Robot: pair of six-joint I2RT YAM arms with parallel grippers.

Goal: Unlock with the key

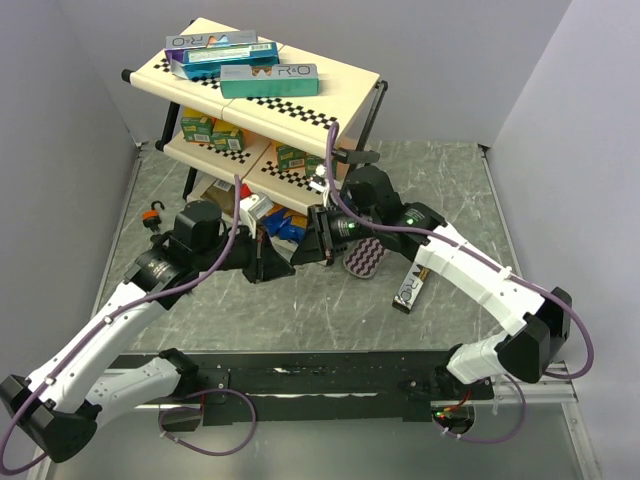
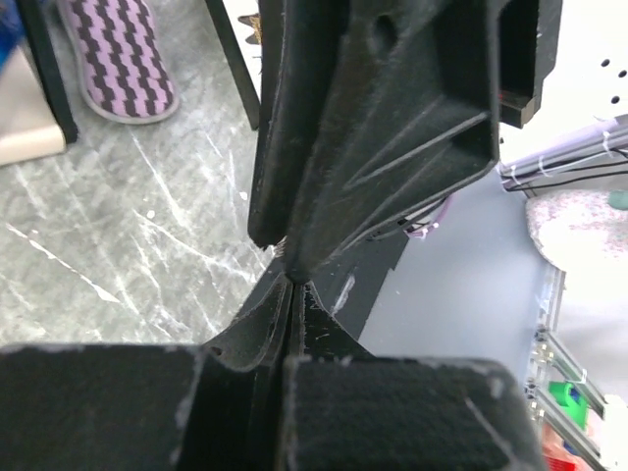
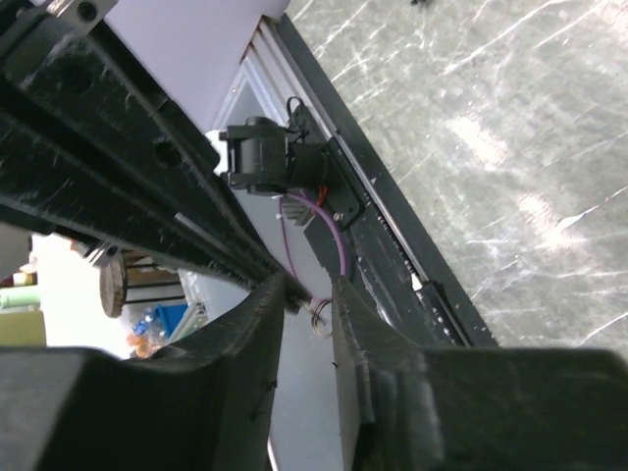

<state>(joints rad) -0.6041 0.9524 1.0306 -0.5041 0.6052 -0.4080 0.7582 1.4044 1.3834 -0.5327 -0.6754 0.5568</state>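
Note:
My left gripper (image 2: 292,283) is shut, with a small metal piece, the key (image 2: 291,265), pinched at its fingertips. In the right wrist view the key's ring (image 3: 319,319) hangs from those tips, inside the gap of my right gripper (image 3: 306,289). The right jaws stand partly apart on either side of the ring, and I see no contact. In the top view the two grippers meet tip to tip just in front of the shelf rack, left gripper (image 1: 285,258) and right gripper (image 1: 318,238). An orange padlock (image 1: 152,214) lies on the table at the far left, away from both.
A three-tier shelf rack (image 1: 345,85) with several boxes stands at the back, its legs close behind the grippers. A purple striped pad (image 1: 365,257) and a white box (image 1: 411,288) lie right of the grippers. Grey walls close both sides.

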